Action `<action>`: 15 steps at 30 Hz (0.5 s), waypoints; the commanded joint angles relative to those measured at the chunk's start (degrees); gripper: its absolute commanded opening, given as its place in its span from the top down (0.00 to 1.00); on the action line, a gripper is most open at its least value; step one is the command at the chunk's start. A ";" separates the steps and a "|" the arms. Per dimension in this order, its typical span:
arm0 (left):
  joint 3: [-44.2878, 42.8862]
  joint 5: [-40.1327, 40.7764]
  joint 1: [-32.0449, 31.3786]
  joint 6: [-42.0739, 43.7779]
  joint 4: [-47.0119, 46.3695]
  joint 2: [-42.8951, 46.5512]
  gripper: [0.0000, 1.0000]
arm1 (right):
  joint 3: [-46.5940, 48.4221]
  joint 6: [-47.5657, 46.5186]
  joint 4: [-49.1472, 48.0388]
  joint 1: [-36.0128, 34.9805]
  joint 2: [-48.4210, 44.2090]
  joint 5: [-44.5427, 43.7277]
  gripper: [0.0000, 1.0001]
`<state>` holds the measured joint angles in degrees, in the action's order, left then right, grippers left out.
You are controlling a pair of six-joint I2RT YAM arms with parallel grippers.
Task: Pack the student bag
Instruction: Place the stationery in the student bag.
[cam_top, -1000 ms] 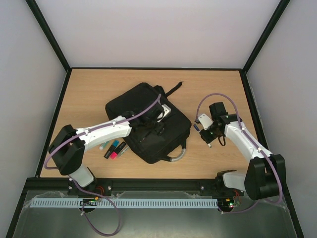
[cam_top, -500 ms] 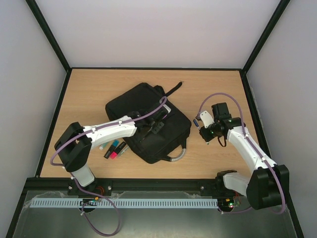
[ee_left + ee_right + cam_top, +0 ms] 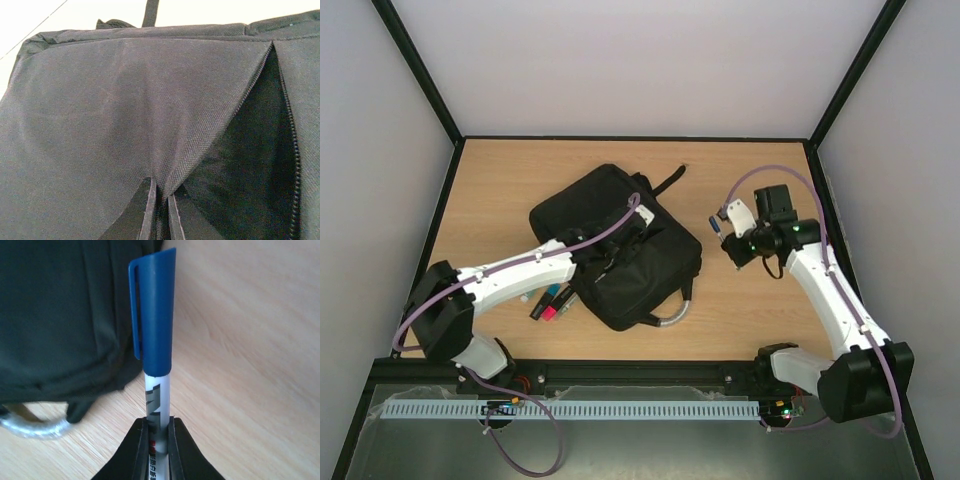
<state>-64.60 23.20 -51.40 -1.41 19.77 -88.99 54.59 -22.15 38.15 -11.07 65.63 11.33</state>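
Left fingers (image 3: pixel 144 212): pinching student bag (image 3: pixel 100 110) fabric (I see the zip gaping).
Right fingers (image 3: pixel 136 450): clamped on blue-capped pen (image 3: pixel 156 315).

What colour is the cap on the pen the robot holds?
Blue. The pen cap shows best in the right wrist view.

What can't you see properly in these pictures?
Inside the student bag: left wrist view, the opening is only darkness.
Markers beside the bag: top view, tiny, partly under the left arm; number unclear.
Lettering on the blue-capped pen: right wrist view, covered by the right gripper and cut off below.
Left gripper: top view, lost against the black bag.
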 commanded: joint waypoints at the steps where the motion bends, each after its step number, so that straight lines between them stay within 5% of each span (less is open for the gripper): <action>1: 1.33 1.71 0.46 -0.48 -4.69 5.44 0.98 | 9.86 1.88 9.52 -2.77 3.20 8.13 0.99; 15: 3.11 -2.98 0.84 -2.17 -8.04 6.38 0.97 | 18.07 3.66 17.43 -15.79 21.93 28.55 0.99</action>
<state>-61.47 20.84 -50.81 -2.15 17.37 -85.58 71.83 -18.61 49.15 -25.93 84.58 31.73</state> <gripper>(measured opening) 0.055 0.084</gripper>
